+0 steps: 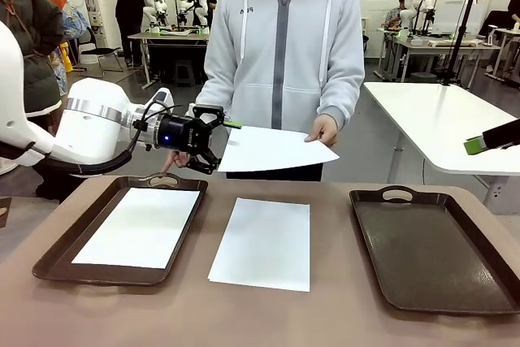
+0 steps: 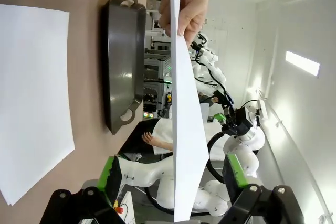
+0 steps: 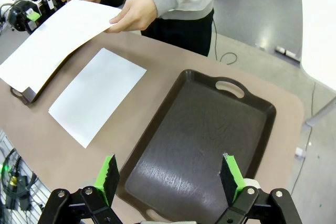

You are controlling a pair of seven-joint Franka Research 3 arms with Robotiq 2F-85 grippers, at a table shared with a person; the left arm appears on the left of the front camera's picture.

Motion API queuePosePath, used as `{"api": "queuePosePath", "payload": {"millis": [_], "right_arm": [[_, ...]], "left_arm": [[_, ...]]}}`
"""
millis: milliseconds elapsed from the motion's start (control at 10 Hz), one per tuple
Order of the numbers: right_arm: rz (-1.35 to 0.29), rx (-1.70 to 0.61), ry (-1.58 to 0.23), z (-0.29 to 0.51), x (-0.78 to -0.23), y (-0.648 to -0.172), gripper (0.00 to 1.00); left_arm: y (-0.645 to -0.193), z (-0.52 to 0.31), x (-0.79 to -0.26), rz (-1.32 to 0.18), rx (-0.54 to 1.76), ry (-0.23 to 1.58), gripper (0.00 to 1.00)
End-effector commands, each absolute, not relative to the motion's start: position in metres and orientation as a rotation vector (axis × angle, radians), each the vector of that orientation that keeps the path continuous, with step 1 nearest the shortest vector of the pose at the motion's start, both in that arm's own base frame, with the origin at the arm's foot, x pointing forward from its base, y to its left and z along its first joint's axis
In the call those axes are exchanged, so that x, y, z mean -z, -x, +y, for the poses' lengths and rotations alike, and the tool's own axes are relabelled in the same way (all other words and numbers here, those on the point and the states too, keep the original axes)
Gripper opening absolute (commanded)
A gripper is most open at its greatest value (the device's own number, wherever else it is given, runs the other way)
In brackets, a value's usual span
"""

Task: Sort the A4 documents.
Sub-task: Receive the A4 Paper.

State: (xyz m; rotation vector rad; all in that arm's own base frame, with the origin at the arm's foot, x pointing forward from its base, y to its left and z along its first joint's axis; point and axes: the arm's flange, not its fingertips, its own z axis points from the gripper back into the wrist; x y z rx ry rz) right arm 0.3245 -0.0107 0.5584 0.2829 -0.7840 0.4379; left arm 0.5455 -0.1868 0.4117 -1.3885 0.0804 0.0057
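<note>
A person's hand holds one white A4 document level above the table's far edge. My left gripper is open, and the sheet's left edge reaches in between its fingers. Along the left wrist view that sheet runs edge-on through the gap of the gripper, clear of both green pads. A second sheet lies in the left brown tray. A third sheet lies on the table's middle. My right gripper hangs open and empty over the right tray.
The right brown tray has nothing in it. A tip of the right gripper shows at the picture's right edge, high above that tray. The person stands close behind the table's far side. A white table stands at the back right.
</note>
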Motion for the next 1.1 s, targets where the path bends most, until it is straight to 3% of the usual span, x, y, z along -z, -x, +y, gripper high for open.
{"api": "queuePosePath", "payload": {"millis": [0,400,500,600,700,800,900,1000], "right_arm": [[-0.784,-0.443,-0.301,-0.010,-0.557,-0.325,1.00],[-0.784,-0.443,-0.301,-0.010,-0.557,-0.325,1.00],[-0.784,-0.443,-0.301,-0.010,-0.557,-0.325,1.00],[-0.784,-0.443,-0.301,-0.010,-0.557,-0.325,1.00],[-0.784,-0.443,-0.301,-0.010,-0.557,-0.325,1.00],[-0.784,-0.443,-0.301,-0.010,-0.557,-0.325,1.00],[-0.784,-0.443,-0.301,-0.010,-0.557,-0.325,1.00],[-0.784,-0.443,-0.301,-0.010,-0.557,-0.325,1.00]], "left_arm": [[-0.558,-0.195,-0.415,0.081,-0.032,1.439,1.00],[-0.557,-0.191,-0.403,0.060,0.008,1.483,0.97],[-0.557,-0.189,-0.399,0.069,0.002,1.497,0.80],[-0.556,-0.188,-0.397,0.073,0.000,1.498,0.77],[-0.556,-0.186,-0.398,0.070,0.002,1.499,0.60],[-0.556,-0.187,-0.398,0.069,0.006,1.501,0.57],[-0.556,-0.186,-0.398,0.071,0.012,1.498,0.40],[-0.556,-0.185,-0.398,0.073,0.016,1.495,0.37]]}}
